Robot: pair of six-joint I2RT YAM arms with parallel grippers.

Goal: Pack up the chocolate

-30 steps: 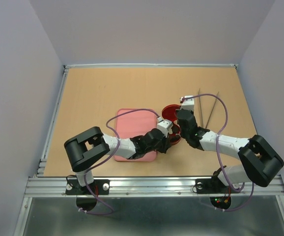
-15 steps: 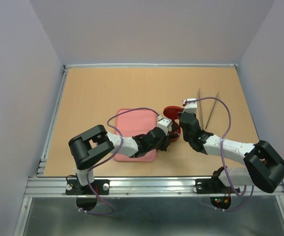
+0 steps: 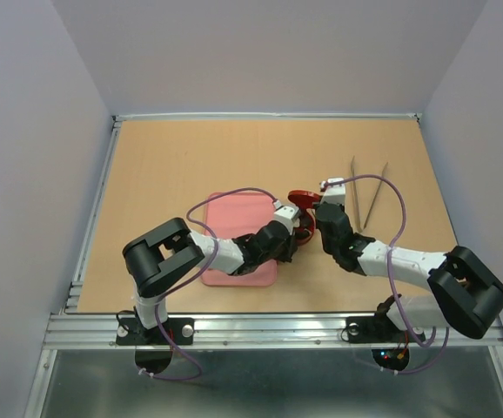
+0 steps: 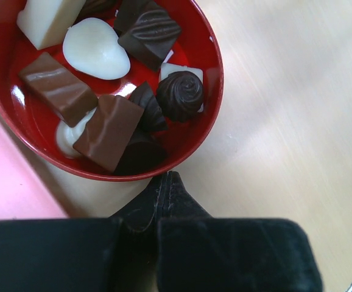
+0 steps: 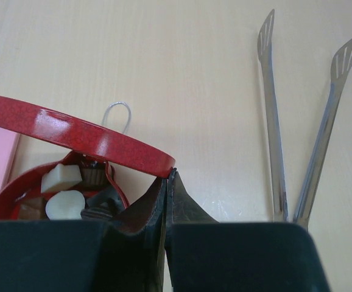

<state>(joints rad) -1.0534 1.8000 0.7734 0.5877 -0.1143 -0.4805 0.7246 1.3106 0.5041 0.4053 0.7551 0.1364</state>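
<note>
- Step in hand: fitting the cover. The chocolates (image 4: 109, 125) lie heaped in the open red tin (image 4: 216, 79), a mix of dark, brown and white pieces. No loose piece shows outside the tin in any view, so the filling appears to be done.
- Tin position: it stands on the table (image 4: 298, 91), just beside the right edge of the pink tray (image 3: 234, 228).
- Right claw (image 5: 167, 176): the fingers are pressed together on the rim of the red lid (image 5: 72, 131). The lid's near edge ends exactly at the fingertips, so this reads as a thin pinch grip. The lid hangs tilted over the tin, with the gripped edge low and the far edge high. A gap under the far edge leaves the chocolates visible.
- Left claw (image 4: 164, 181): the fingers are together and hold nothing. The tips sit at the tin's outer wall on the near side, touching it or just short of it; the wrist view does not settle which. It is judged to serve as a stop so that the tin does not slide.
- Next move: level the lid, centre it over the tin's rim and lower it until it seats all round. Release the pinch only after seating.
- Caution: the grip is on the edge only, so the lid may pivot or slip. Some pieces stand high in the heap and may stop the lid from closing flat.
- The metal tongs (image 5: 298, 121) lie on the table well to the right, apart from both claws.
</note>
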